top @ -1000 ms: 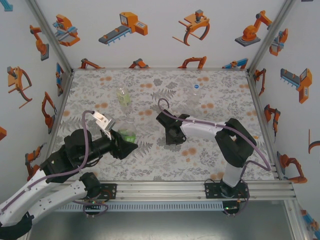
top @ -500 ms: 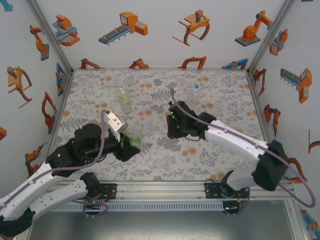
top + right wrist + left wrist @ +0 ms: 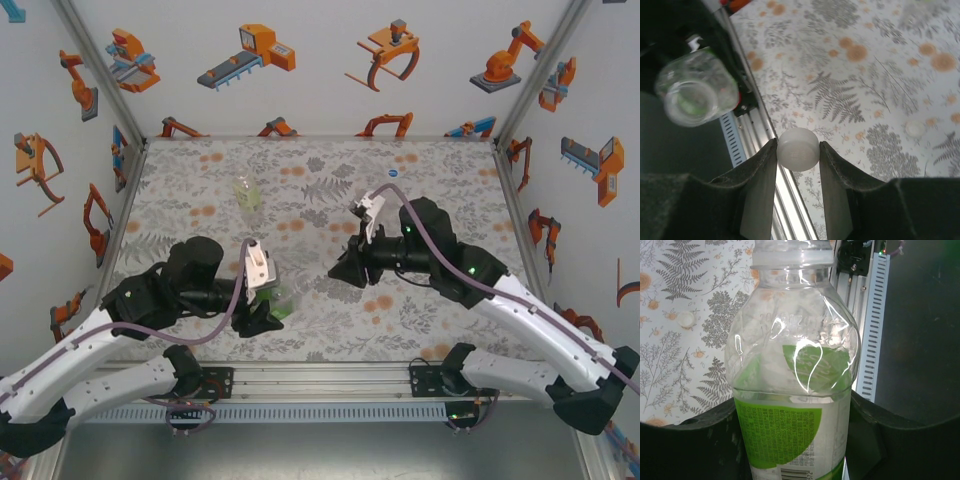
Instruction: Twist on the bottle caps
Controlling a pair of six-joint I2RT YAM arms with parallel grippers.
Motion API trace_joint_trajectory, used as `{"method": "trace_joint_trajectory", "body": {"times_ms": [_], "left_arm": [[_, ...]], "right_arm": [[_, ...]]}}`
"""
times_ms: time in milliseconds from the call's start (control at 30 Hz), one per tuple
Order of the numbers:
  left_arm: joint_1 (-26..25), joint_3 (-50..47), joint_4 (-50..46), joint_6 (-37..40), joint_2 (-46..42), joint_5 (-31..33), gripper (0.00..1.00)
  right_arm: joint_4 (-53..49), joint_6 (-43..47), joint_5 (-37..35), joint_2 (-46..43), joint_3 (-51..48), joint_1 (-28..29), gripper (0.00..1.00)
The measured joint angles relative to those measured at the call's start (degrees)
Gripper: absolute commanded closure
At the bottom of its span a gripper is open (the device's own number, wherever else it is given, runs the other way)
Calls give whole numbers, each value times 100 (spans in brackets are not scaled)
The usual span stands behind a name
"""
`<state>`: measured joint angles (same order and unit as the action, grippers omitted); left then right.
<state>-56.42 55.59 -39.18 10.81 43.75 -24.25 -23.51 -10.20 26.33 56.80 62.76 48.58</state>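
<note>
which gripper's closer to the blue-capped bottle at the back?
Right. The right gripper, holding a white cap, sits near-left of the blue-capped bottle; the left gripper, clamping the green-label bottle, is farther off toward the near left.

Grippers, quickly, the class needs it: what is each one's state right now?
Left gripper: shut on the green-labelled bottle.
Right gripper: shut on a white cap.

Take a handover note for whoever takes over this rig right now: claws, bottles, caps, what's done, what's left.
Left claw: shut on the green-label bottle, its neck open.
Right claw: shut on the white cap, apart from that neck.
Pale cap lies loose on the table.
Yellowish bottle stands back left, blue-topped bottle back right.
Done: bottle and cap both held.
To do: screw white cap on; check the other two bottles.
</note>
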Motion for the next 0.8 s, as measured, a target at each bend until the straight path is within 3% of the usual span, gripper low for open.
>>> {"method": "trace_joint_trajectory", "body": {"times_ms": [300, 533, 800], "left_arm": [[-129, 168, -341, 444, 153, 66, 100], [-291, 210, -483, 658, 273, 79, 100], [-391, 238, -472, 675, 304, 44, 100]], "right_arm": [[74, 1513, 1176, -87, 216, 286, 100], [160, 2406, 1471, 61, 299, 671, 100], [444, 2728, 1628, 107, 291, 905, 100]]}}
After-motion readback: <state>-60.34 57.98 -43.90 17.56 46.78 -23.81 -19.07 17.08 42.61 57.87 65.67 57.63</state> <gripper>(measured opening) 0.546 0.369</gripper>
